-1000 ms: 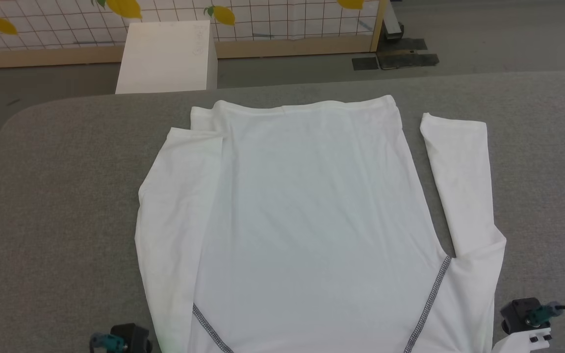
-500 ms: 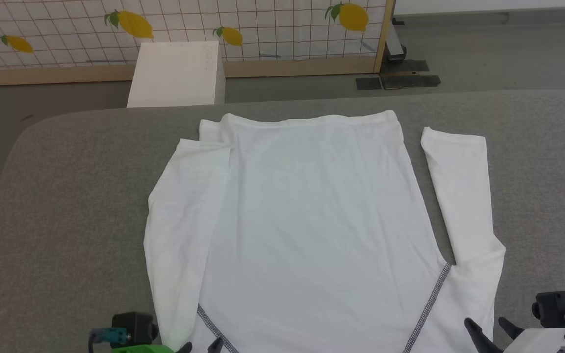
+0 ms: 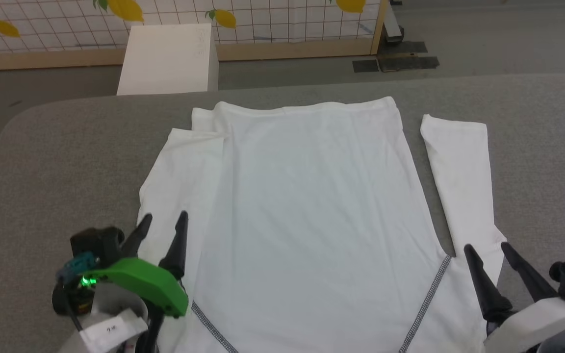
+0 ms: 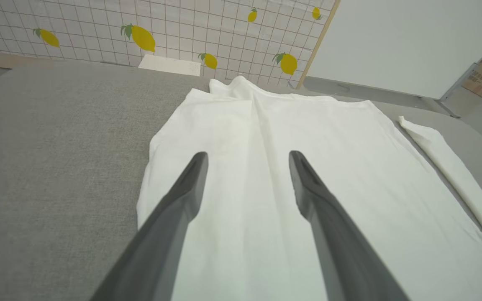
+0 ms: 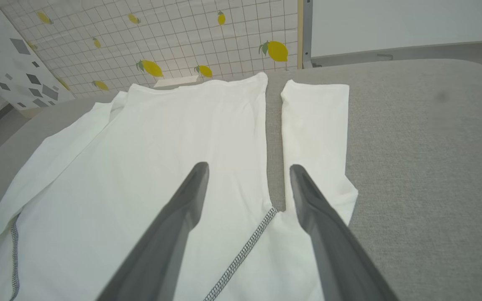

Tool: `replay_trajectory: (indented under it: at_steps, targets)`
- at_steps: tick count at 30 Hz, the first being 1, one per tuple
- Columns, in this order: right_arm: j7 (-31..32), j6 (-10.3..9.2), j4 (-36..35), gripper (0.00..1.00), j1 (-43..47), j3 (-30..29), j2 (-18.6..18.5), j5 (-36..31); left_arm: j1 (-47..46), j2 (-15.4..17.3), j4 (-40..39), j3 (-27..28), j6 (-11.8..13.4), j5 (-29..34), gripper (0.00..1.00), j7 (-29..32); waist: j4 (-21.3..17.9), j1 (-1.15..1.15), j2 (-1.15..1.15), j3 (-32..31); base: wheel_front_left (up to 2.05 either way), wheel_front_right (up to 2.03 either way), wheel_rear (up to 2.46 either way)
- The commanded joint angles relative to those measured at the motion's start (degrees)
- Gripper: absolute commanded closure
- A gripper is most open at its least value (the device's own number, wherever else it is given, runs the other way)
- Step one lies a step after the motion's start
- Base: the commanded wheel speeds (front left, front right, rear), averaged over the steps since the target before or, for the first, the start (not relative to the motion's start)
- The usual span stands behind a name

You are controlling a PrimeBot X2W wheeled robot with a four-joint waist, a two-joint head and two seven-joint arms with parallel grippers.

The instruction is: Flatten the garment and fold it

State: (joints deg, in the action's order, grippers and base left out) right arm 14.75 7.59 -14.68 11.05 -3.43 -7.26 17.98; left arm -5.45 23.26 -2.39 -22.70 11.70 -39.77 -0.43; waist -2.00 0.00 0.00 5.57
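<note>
Pincers are nearest: left pincer (image 3: 165,215) and right pincer (image 3: 485,246) both stand open, holding nothing, over the shoulders of the white long-sleeved shirt (image 3: 312,211). It lies flat on the grey surface (image 3: 66,162), neck end cut off at the head view's lower edge. Beyond stands a white box (image 3: 165,59).

White garment (image 3: 312,206) spread flat — sleeves alongside.
</note>
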Motion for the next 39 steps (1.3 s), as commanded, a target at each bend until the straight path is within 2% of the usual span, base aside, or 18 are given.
replay_trajectory:
  at_steps: [1, 6, 11, 17, 22, 27, 33, 38, 39]
  targets:
    - [-1.5, -0.1, 0.4, 0.0, -2.1, 0.4, -0.2, -0.3, -3.5, 0.3, 1.7, 0.3, -0.6, 1.6, 0.0, -0.7, -0.8, 0.0, 0.0, 2.5, 0.0, 0.0, 0.0]
    - [-4.8, -0.1, 1.3, 0.0, -7.3, 1.9, -1.0, -0.3, -16.7, 3.0, 10.3, 0.1, -3.8, 5.0, 0.0, 0.7, -2.5, 0.0, 0.0, 8.0, 0.0, 0.0, 0.0]
    - [-6.5, -0.1, 1.8, 0.0, -12.5, 3.5, -1.6, 0.0, -28.8, 6.7, 17.8, -0.1, -8.4, 5.7, 0.0, 6.3, -5.0, 0.0, 0.0, 13.4, 0.0, 0.0, 0.0]
    - [-7.9, -0.1, 1.3, 0.0, -16.2, 4.3, -1.1, -0.4, -39.5, 10.2, 24.2, 1.0, -9.7, 4.8, 0.0, 14.8, -7.9, 0.0, 0.0, 18.3, 0.0, 0.0, 0.0]
    - [-8.7, -0.1, 1.1, 0.0, -17.9, 5.2, -0.5, -0.1, -44.4, 11.1, 27.7, 1.9, -8.3, 3.4, 0.0, 21.4, -9.8, 0.0, 0.0, 21.1, 0.0, 0.0, 0.0]
    - [-9.2, -0.1, 1.6, 0.0, -18.8, 6.2, -0.4, 0.3, -46.4, 11.9, 30.0, 2.5, -5.8, 2.1, 0.0, 27.7, -11.4, 0.0, 0.0, 22.6, 0.0, 0.0, 0.0]
    - [-9.6, -0.1, 2.1, 0.0, -18.6, 6.7, -0.2, 0.2, -45.3, 13.1, 31.8, 2.3, -1.6, 1.0, 0.0, 36.8, -12.3, 0.0, 0.0, 22.8, 0.0, 0.0, 0.0]
    - [-9.6, -0.1, 2.0, 0.0, -18.4, 6.7, 0.0, 0.2, -43.2, 13.0, 30.8, 2.6, 0.1, -1.6, 0.0, 42.4, -12.5, 0.0, 0.0, 22.6, 0.0, 0.0, 0.0]
    - [-9.6, -0.1, 2.0, 0.0, -18.4, 6.6, 0.0, 0.2, -42.7, 13.0, 30.4, 2.5, 0.1, -2.0, 0.05, 43.5, -12.5, 0.0, 0.0, 22.6, 0.0, 0.0, 0.0]
